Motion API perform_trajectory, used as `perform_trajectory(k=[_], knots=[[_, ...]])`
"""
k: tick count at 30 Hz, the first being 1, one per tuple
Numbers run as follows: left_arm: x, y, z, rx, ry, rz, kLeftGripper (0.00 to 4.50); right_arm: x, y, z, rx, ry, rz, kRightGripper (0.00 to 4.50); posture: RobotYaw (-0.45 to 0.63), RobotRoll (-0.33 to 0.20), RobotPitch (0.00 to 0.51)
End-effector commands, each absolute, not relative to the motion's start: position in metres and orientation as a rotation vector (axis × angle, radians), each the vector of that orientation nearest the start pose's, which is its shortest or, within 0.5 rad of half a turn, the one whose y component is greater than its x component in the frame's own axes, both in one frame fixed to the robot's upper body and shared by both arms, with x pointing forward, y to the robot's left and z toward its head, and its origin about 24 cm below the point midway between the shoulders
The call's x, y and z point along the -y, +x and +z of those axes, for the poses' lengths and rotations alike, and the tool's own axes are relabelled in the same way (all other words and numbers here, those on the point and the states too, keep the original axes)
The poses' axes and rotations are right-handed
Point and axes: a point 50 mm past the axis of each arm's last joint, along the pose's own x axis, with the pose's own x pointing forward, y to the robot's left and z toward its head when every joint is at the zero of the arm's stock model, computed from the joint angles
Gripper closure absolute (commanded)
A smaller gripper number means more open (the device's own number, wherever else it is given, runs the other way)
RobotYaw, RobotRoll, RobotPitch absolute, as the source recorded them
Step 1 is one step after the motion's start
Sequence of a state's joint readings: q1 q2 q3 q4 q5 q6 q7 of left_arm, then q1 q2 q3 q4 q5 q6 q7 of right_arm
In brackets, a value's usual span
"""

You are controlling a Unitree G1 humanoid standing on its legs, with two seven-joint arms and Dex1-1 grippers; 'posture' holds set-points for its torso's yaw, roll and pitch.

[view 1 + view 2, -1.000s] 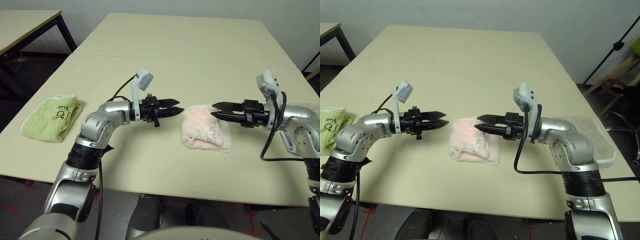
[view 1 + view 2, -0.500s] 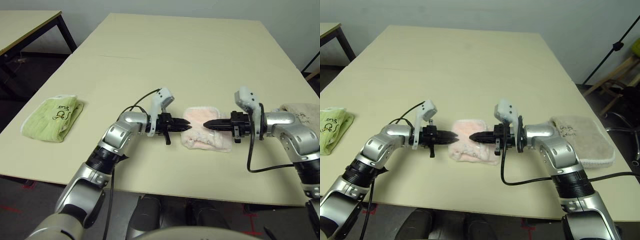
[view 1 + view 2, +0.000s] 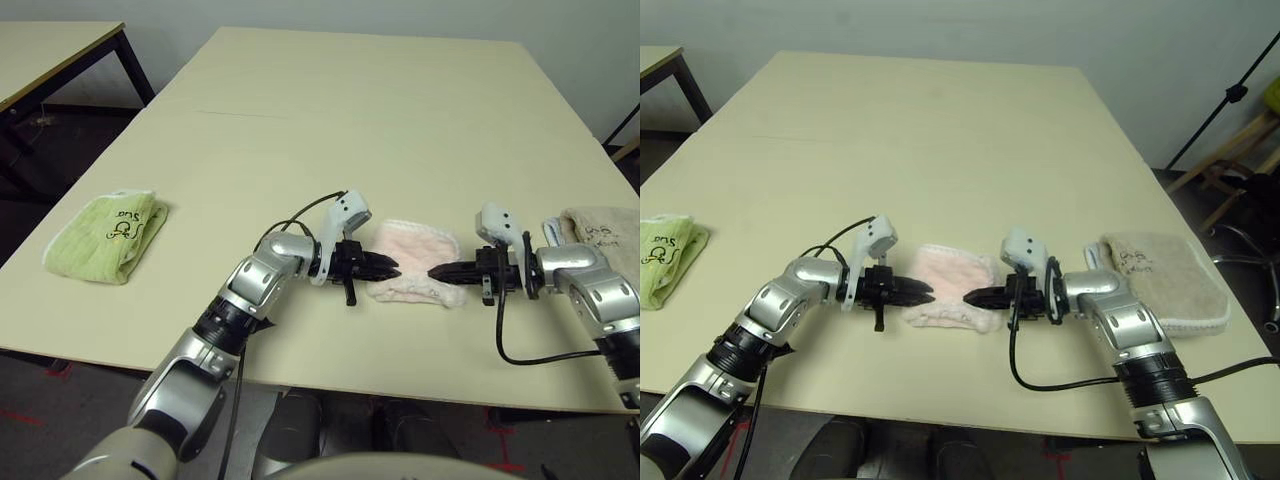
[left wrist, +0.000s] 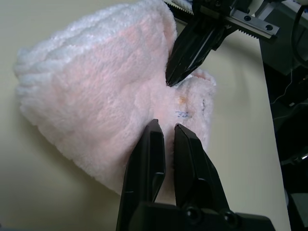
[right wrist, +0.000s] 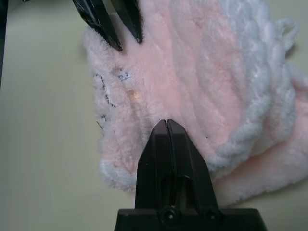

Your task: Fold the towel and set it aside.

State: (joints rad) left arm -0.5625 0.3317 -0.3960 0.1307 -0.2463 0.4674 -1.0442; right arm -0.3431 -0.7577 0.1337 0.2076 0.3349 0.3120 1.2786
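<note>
1. Your left gripper (image 4: 165,123) is slightly open, a narrow gap between its two tips. Its tips sit at the left part of the pink towel (image 3: 945,268), with pink cloth visible through the gap; you cannot tell from this whether it has a grip.
2. Your right gripper (image 5: 168,121) is shut, its tips together on the towel's right part. You can see no cloth between them, though whether a bit is pinched underneath is unclear.
3. Both grippers point inward at each other, their tips well inside the towel's outline and apart from one another.
4. The pink towel lies folded on the table (image 3: 350,130), under and between the two sets of tips. Its braided white edging (image 5: 250,96) runs beyond the tips, on the side away from you, and the small printed marks (image 5: 124,74) are on the nearer side.
5. Well to the left of your left gripper lies a folded lime-green towel (image 3: 105,238).
6. Out past your right gripper, beside and beyond its wrist, lies a folded beige towel (image 3: 1165,275) with dark lettering.
</note>
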Motion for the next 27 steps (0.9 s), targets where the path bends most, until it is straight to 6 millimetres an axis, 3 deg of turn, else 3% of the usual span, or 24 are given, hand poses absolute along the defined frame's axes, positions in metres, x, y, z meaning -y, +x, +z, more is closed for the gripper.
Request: perform_trajectory(k=[1, 9, 15, 20, 27], knots=[[-0.071, 0.289, 0.086, -0.358, 0.213, -1.419, 3.75, 0.241, 0.272, 0.080, -0.506, -0.242, 1.161, 4.48, 0.17, 0.000, 0.083], [-0.087, 0.294, 0.079, -0.395, 0.189, -1.370, 3.75, 0.248, 0.276, 0.075, -0.495, -0.238, 1.133, 4.48, 0.17, 0.000, 0.069], [-0.080, 0.297, 0.129, -0.259, 0.119, -1.431, 3.75, 0.249, 0.287, 0.126, -0.285, -0.035, 1.139, 4.48, 0.17, 0.000, 0.077], [-0.071, 0.310, 0.150, -0.187, 0.115, -1.408, 3.75, 0.242, 0.297, 0.144, -0.202, -0.005, 1.131, 4.48, 0.17, 0.000, 0.077], [-0.063, 0.325, 0.120, -0.264, 0.189, -1.336, 3.75, 0.221, 0.302, 0.121, -0.251, -0.041, 1.155, 4.48, 0.16, 0.000, 0.076]])
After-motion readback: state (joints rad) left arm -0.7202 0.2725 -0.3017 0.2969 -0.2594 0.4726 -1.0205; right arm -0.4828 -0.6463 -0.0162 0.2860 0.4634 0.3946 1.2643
